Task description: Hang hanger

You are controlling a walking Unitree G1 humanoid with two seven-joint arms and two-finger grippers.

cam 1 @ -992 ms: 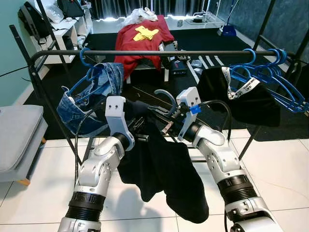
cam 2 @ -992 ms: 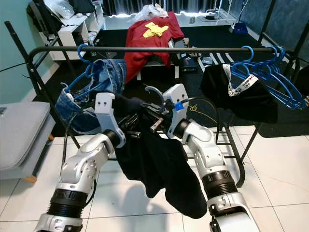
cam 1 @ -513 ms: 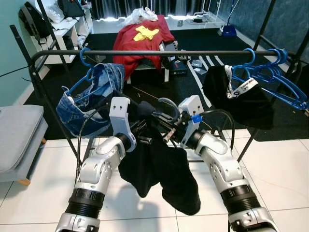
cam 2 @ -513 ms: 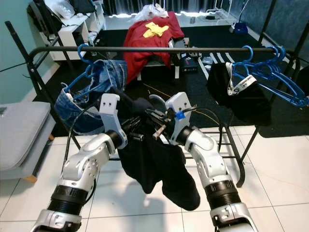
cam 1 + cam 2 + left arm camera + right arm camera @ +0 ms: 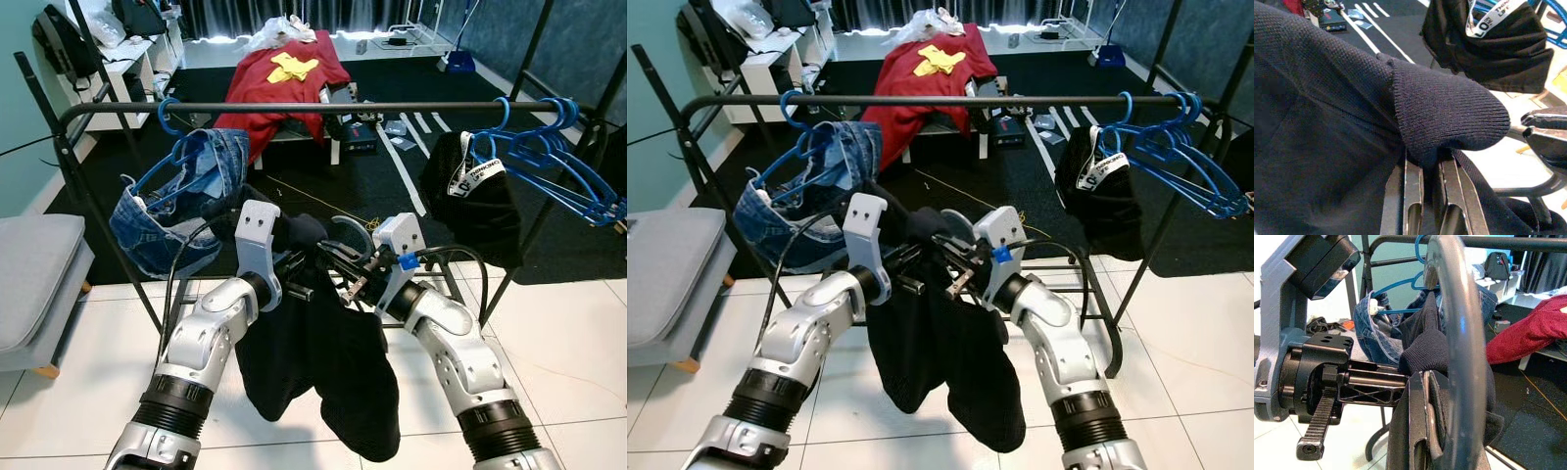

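Note:
A hanger with a grey hook [image 5: 349, 226] carries a black garment [image 5: 315, 364] that hangs down between my arms, below the black rail [image 5: 323, 106] of the clothes rack. My right gripper [image 5: 357, 281] is shut on the hanger at the base of the hook [image 5: 1457, 333], with black cloth pinched alongside. My left gripper [image 5: 300, 280] faces it from the left and is shut on the garment's ribbed cuff [image 5: 1449, 117]. The two grippers nearly touch. The hook sits well under the rail and apart from it.
On the rail's left end, jeans [image 5: 182, 192] hang on a blue hanger. At the right end hang another black garment [image 5: 480, 192] and several blue hangers [image 5: 552, 157]. A grey seat [image 5: 34, 276] stands left. A red shirt [image 5: 279, 78] lies behind the rack.
Both grippers, with the hanger and black garment, have drifted a little to the right and slightly lower in the picture. Their grip is unchanged.

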